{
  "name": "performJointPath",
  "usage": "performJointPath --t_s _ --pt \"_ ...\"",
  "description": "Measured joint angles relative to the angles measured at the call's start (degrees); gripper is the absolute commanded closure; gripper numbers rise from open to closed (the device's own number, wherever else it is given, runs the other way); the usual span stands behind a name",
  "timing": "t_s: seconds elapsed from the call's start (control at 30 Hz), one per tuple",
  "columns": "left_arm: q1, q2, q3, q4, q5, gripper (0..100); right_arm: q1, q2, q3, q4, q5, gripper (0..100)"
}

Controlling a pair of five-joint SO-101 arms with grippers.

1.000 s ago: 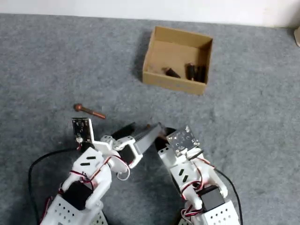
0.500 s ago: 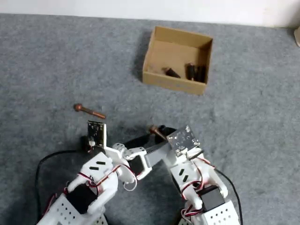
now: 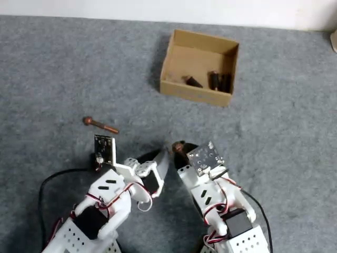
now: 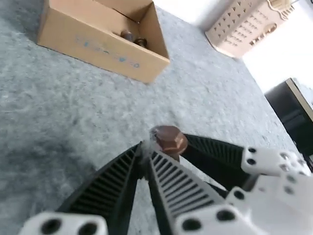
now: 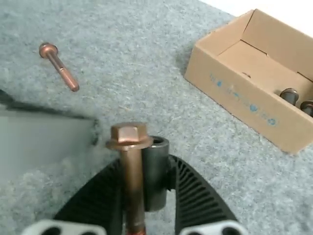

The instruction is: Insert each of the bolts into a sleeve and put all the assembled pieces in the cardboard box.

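Note:
My right gripper point(image 3: 179, 151) point(image 5: 146, 169) is shut on a copper bolt point(image 5: 129, 147) and a dark sleeve point(image 5: 156, 164), which stand side by side between its fingers. The bolt's head point(image 4: 168, 139) sticks out past the sleeve's open end. Just beside that bolt my left gripper point(image 3: 164, 155) point(image 4: 145, 154) is shut, with nothing between its ribbed black fingers. A second copper bolt point(image 3: 100, 125) point(image 5: 57, 65) lies loose on the carpet to the left. The cardboard box point(image 3: 196, 95) point(image 5: 242, 100) point(image 4: 93, 43) stands farther back with dark assembled pieces point(image 3: 218, 80) inside.
Grey carpet covers the whole floor, with open room between the arms and the box. A pale perforated container point(image 4: 244, 22) stands far off to the right, and a black cable point(image 3: 50, 179) runs behind the left arm.
The left gripper has drawn back from under the right gripper and now sits just left of the held bolt. The right arm, loose bolt and box have stayed put.

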Motion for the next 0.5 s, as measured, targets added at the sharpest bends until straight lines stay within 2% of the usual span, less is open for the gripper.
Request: performJointPath --t_s 0.5 --pt "-0.1 0.0 0.0 0.0 -1.3 99 0.0 0.0 0.0 0.0 0.0 99.4"
